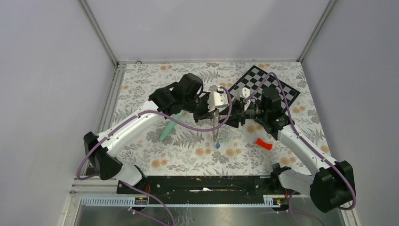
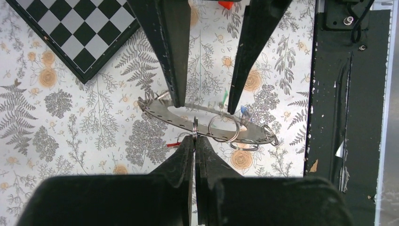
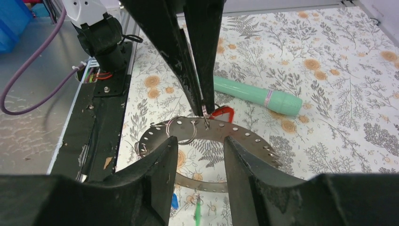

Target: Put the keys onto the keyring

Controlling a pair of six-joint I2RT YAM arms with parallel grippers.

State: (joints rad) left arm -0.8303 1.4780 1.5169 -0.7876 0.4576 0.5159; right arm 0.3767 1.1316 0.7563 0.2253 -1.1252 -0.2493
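Floral-print table [image 1: 188,157], walled test cell: the keyring [image 3: 251,140], a flat grey disc w/ a wide ctr hole and small holes round its rim, hangs in mid-air above the cloth between two robot arms. Several small wire loops [image 2: 223,128] sit threaded through the rim holes. A green key [image 3: 197,214] and a blue key [image 3: 174,200] dangle below the disc, seemingly attached, tho their links are too fine to trace. A red key [image 3: 222,112] sits right at the disc's edge, beside the L gripper [image 3: 203,107], whose fingers are pressed fully together on a small wire loop there, prob. the red key's own. R gripper [image 3: 200,141] has its fingers partly open, tips inside the ctr hole, apparently bracing the disc from within rather than pinching it.

Judged progress: well along. Green and blue look hung, and red is at the rim being worked on; whether its loop is fully through a hole can't be told. Left to do: seat that loop, let go, check for strays.

Beyond the arms lie a mint-green tube [image 1: 167,128] on the L side, a curved red plastic piece [image 1: 264,143] on the R, and a checkerboard [image 1: 266,84] at the back.
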